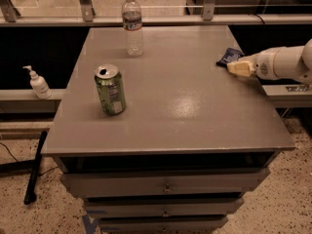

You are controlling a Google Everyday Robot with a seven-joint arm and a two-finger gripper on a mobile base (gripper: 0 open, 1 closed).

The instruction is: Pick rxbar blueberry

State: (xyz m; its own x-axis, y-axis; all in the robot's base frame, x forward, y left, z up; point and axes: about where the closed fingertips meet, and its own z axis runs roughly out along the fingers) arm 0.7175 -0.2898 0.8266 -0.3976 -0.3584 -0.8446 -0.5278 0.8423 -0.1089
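Note:
The rxbar blueberry (229, 56) is a small, flat, dark navy wrapper with pale lettering. It lies on the grey table (185, 111) near the right edge, toward the back. My gripper (239, 68) comes in from the right on a white arm and sits low over the table. It is just to the right of the bar and slightly nearer the front, close to the bar's near corner. I cannot tell whether it touches the bar. The bar's right end is partly hidden behind the gripper.
A green can (110, 90) stands upright on the left half of the table. A clear water bottle (132, 26) stands at the back. A soap dispenser (38, 83) sits on a ledge to the left. Drawers (165, 186) are below the front edge.

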